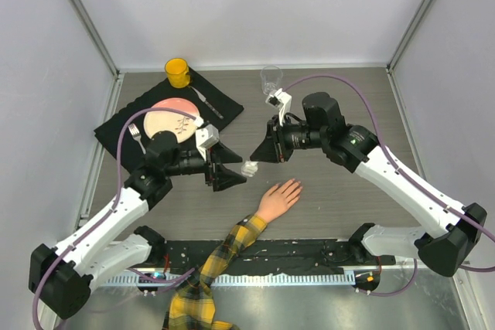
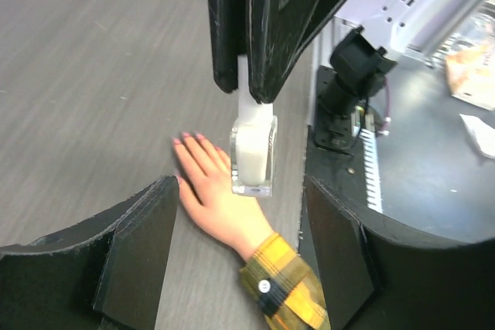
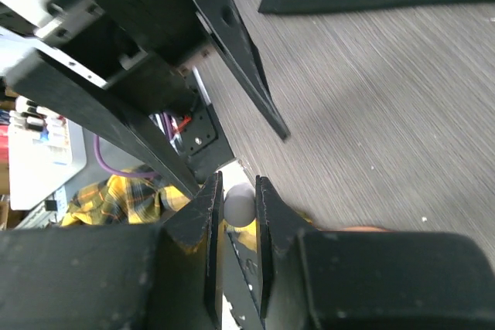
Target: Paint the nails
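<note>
The peach mannequin hand (image 1: 278, 199) lies palm down on the table, its arm in a yellow-black plaid sleeve (image 1: 220, 249). Its nails (image 2: 186, 137) look pink at the fingertips. A small clear bottle (image 2: 254, 156) hangs well above the table. My right gripper (image 3: 239, 191) is shut on the bottle's white cap (image 3: 239, 205). My left gripper (image 2: 238, 188) stands open, its fingers (image 2: 139, 253) wide and clear of the bottle's base. In the top view both grippers meet at the bottle (image 1: 249, 168), left of the fingertips.
At the back left a black mat (image 1: 124, 133) carries a pink plate (image 1: 172, 117), a fork and a knife, with a yellow cup (image 1: 177, 73) at its corner. A clear glass (image 1: 271, 79) stands at the back. A black rail (image 1: 309, 256) runs along the near edge.
</note>
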